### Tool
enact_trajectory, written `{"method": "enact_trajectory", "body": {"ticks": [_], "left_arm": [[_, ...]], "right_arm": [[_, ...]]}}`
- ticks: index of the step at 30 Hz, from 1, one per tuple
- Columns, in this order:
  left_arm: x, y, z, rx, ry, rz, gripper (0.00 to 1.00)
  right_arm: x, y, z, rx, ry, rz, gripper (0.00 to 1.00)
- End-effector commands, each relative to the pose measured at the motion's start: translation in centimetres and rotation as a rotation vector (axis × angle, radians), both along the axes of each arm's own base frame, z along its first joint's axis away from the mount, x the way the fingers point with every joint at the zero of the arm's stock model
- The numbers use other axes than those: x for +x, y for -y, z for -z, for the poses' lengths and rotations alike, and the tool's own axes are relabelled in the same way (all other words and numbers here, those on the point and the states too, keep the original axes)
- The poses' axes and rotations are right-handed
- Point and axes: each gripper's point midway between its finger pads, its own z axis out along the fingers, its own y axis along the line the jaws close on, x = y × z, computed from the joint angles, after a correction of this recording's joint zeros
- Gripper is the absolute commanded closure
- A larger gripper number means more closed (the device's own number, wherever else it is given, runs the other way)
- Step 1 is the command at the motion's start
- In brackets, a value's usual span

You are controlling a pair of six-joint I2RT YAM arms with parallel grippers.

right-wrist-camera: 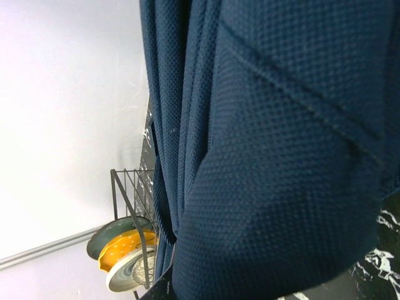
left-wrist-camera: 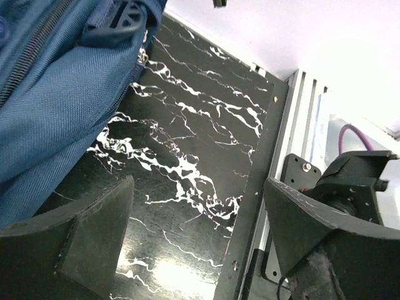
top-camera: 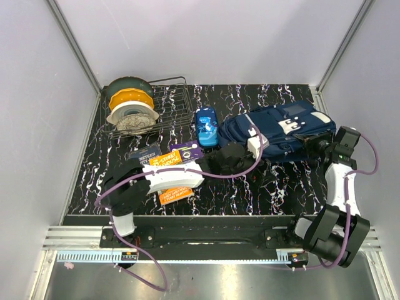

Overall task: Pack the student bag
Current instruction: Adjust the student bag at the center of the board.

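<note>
The student bag [top-camera: 284, 128] lay on its side at the right rear of the black marbled tabletop [top-camera: 294, 184]. The left hand [left-wrist-camera: 197, 194] hung released beside the bag's near-left end, with nothing between its fingers. The right hand [top-camera: 317, 148] was clenched on the bag's fabric at its right end. A blue pencil case [top-camera: 206, 127] lay just left of the bag.

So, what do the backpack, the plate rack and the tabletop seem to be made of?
The backpack: woven navy fabric, matte; coarse weave and stitched seams show.
The rack: thin dark wire, probably metal.
The tabletop: black with white marble-like veins, glossy from the glare; maybe a printed sheet.
</note>
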Motion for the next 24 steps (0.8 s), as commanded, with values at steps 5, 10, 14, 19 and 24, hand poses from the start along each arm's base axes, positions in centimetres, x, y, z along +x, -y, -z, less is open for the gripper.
{"method": "enact_trajectory", "body": {"ticks": [5,10,14,19,24], "left_arm": [[0.2,3.1,-1.6,-0.162,0.028,0.05,0.12],[2.1,3.7,-1.8,-0.205,0.026,-0.049,0.12],[2.8,5.0,-2.4,-0.232,0.023,-0.094,0.14],[4.8,5.3,-2.7,-0.237,0.031,-0.228,0.14],[6.6,4.8,-1.5,-0.212,0.022,-0.336,0.15]], "right_arm": [[-1.9,-3.0,-3.4,0.161,0.083,-0.025,1.0],[-2.8,-3.4,-2.8,0.252,0.021,0.024,1.0],[-3.3,-3.5,-2.5,0.308,0.039,0.077,1.0],[-3.7,-3.5,-2.2,0.329,0.023,0.108,1.0],[-3.9,-3.8,-2.5,0.348,0.023,0.102,1.0]]}}
